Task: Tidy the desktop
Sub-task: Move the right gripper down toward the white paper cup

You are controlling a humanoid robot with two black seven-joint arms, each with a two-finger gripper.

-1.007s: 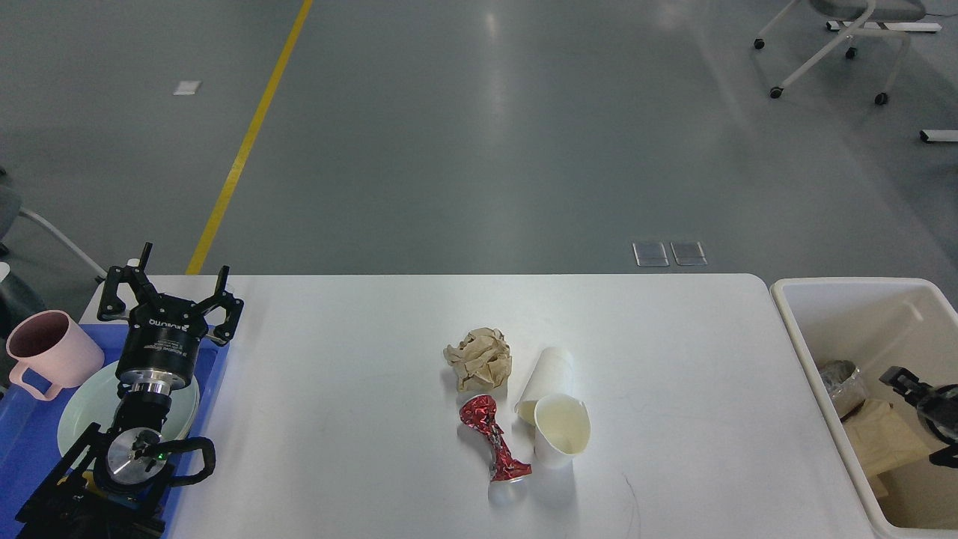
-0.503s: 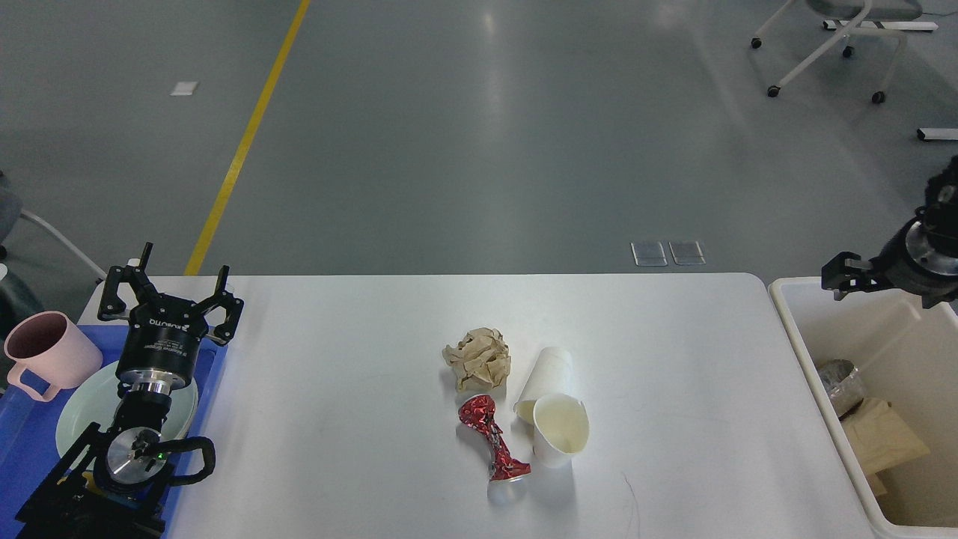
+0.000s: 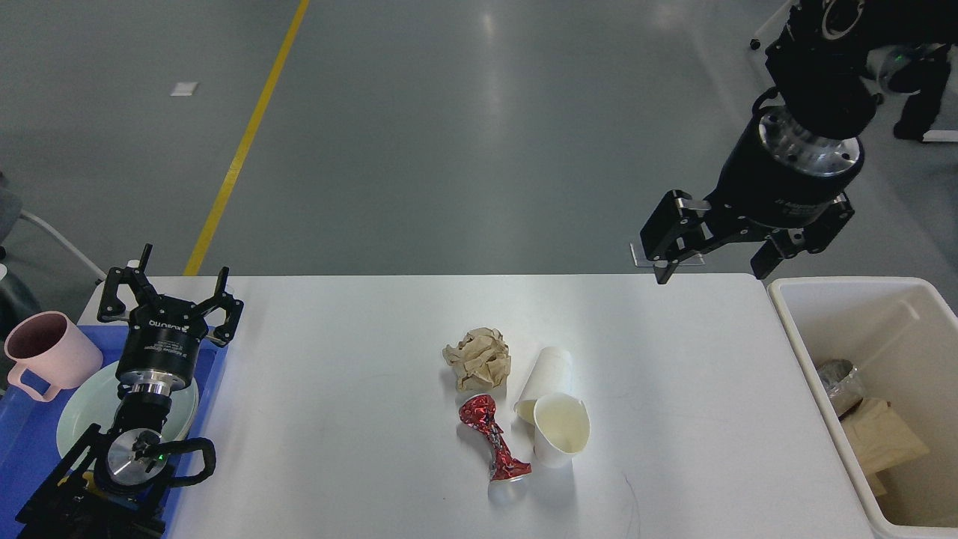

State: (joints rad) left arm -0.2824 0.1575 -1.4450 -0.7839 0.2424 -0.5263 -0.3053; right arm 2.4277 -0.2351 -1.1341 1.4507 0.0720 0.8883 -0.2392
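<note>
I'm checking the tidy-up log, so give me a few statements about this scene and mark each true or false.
1. The red can is crushed and lies on the desktop. True.
2. The right tool holds a paper cup. False: it is open and empty, above the desktop's far edge.
3. The pink mug is in the bin. False: it stands at the far left by the plate.
4. The left tool is open. True.

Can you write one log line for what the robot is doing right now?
left gripper: open, over blue tray | right gripper: open, empty | desktop: paper wad, crushed can, two cups
</note>
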